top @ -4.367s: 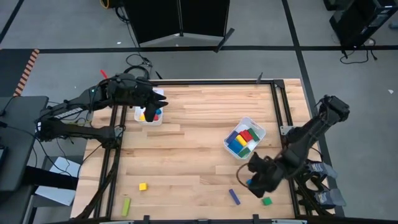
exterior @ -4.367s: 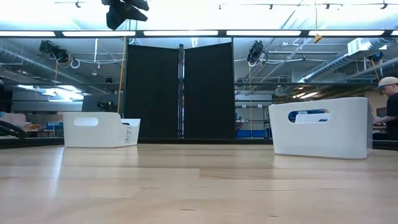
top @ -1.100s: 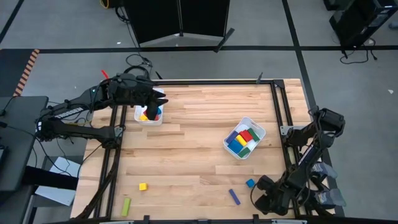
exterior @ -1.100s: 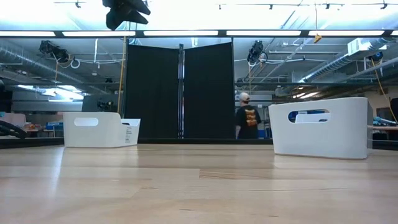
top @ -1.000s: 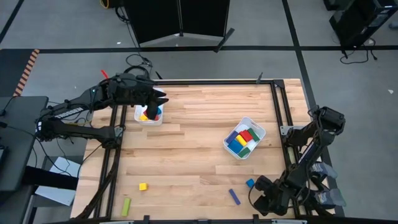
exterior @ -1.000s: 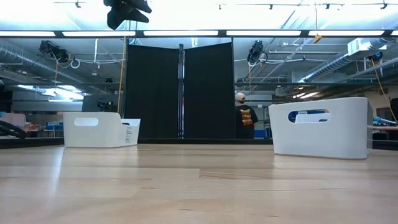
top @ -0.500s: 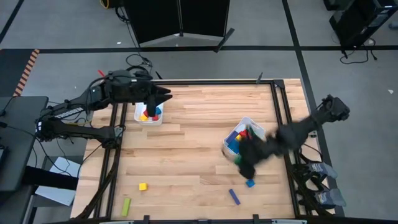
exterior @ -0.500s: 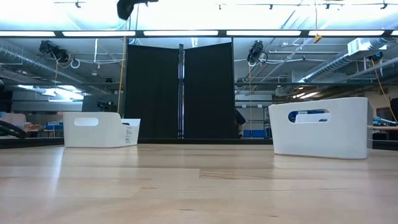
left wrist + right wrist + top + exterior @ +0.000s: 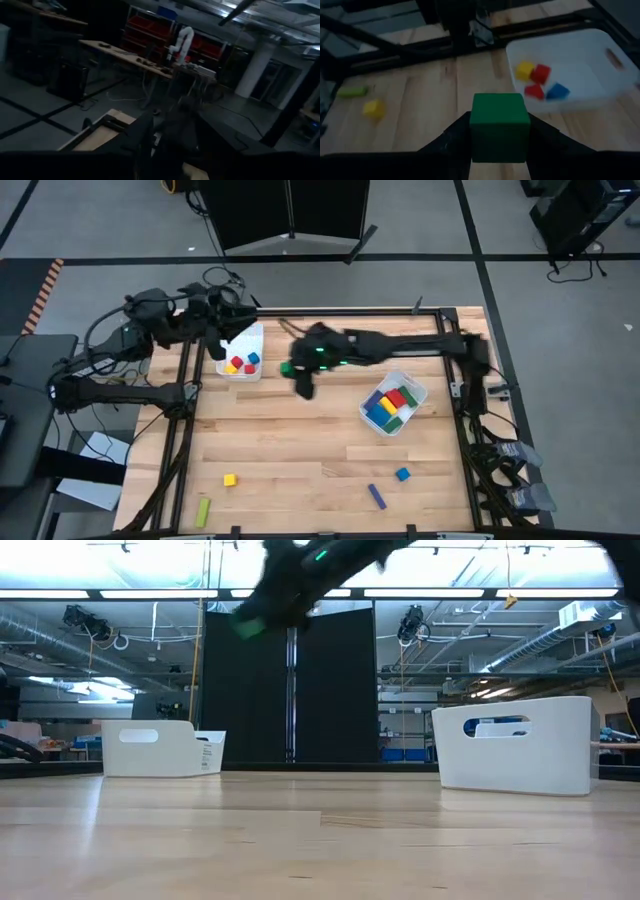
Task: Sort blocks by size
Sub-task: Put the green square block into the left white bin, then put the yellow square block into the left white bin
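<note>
Clamped on opposite flat faces, the right gripper [image 9: 499, 145] holds a green cube [image 9: 499, 126], seemingly light, rigid, at the small bin's [image 9: 243, 345] three o'clock.

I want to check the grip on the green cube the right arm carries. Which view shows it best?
The right wrist view: the green cube fills the frame, clamped in the right gripper. In the high view it is a small green spot; in the low view a blurred patch. The left wrist view misses it.

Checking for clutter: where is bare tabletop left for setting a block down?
Free: the wood between the small bin and the large bin, and the stretch from there toward the yellow cube. Crowded: the near edge by the purple bar and blue cube.
</note>
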